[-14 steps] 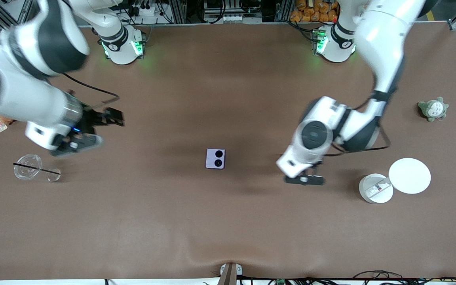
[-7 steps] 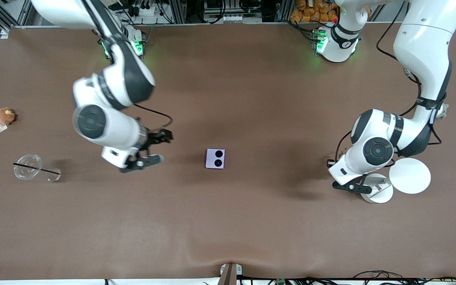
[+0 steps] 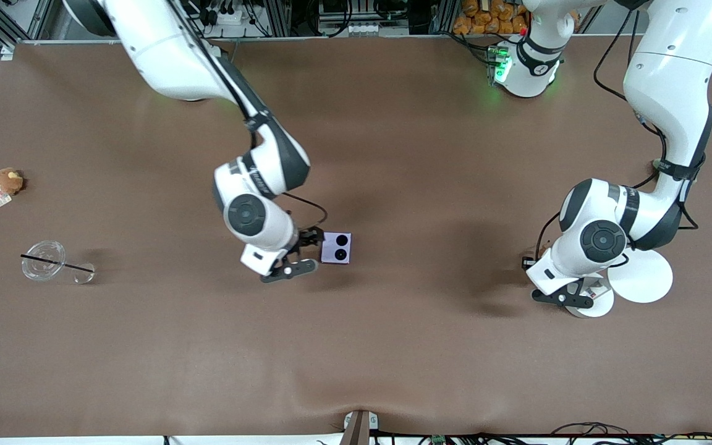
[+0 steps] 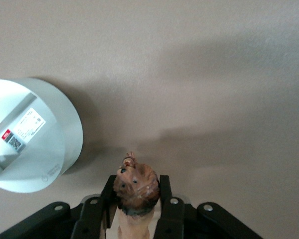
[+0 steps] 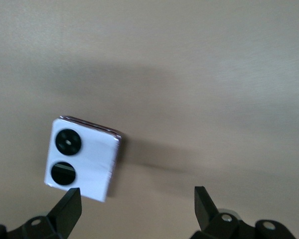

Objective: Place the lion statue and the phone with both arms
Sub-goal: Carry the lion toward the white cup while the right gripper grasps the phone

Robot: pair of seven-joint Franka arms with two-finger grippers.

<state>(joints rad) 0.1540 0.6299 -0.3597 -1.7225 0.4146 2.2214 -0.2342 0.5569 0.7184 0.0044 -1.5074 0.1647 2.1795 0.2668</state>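
The lavender phone (image 3: 336, 248) lies flat in the middle of the table, its two black circles facing up. It also shows in the right wrist view (image 5: 82, 158). My right gripper (image 3: 306, 244) is open and empty, low over the table beside the phone on the side toward the right arm's end; in its wrist view (image 5: 135, 201) one fingertip is at the phone's edge. My left gripper (image 4: 136, 199) is shut on the reddish-brown lion statue (image 4: 136, 186) and holds it above the table beside the white round box (image 4: 30, 134). In the front view the left gripper (image 3: 528, 259) is mostly hidden under its arm.
The open white box (image 3: 588, 298) and its round lid (image 3: 640, 275) lie toward the left arm's end. A brown plush with a tag (image 3: 8, 180) and a clear cup lid with a straw (image 3: 44, 262) lie toward the right arm's end.
My right arm has swung from its end of the table to the phone. My left arm has carried its gripper toward the white box.
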